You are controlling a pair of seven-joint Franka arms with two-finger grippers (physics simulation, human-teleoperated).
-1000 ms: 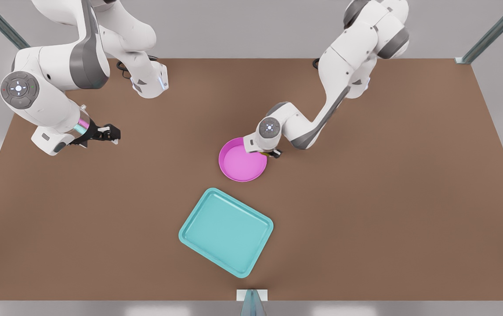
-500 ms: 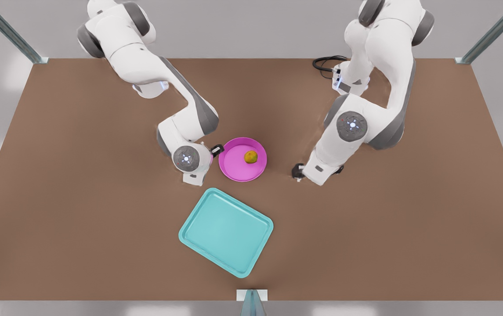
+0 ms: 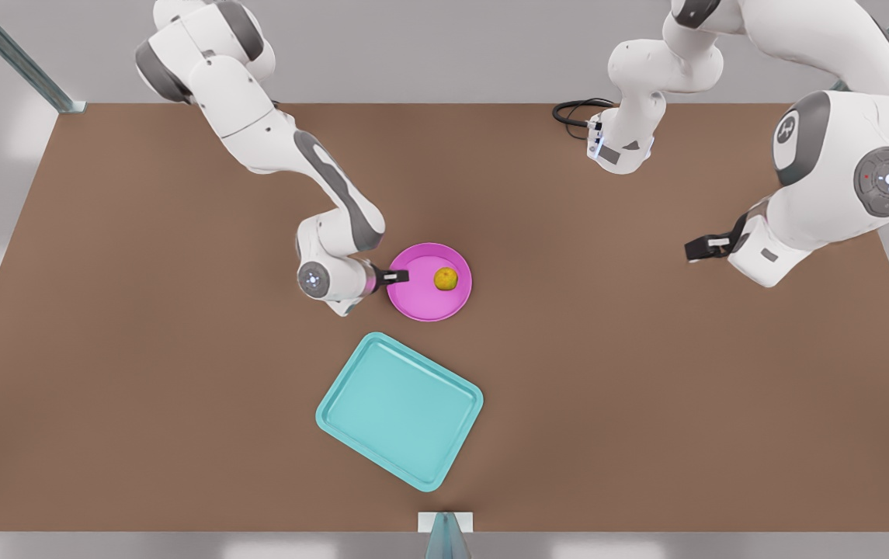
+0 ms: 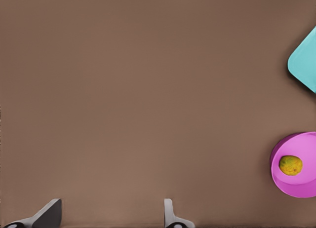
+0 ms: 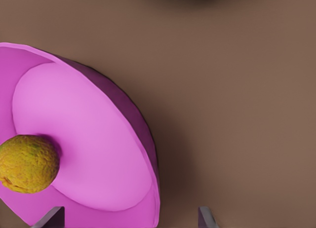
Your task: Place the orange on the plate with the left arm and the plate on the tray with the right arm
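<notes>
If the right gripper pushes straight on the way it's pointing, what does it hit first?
Likely the plate's rim, which the open right gripper straddles; past that, the orange. The left gripper waits over the table at the front view's right.

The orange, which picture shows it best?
The right wrist view: the orange looks big there, bumpy skin and all, sitting inside the plate. The front view shows it as a little ball in the plate, near the right hand. The left wrist view shows it small and far off.
</notes>
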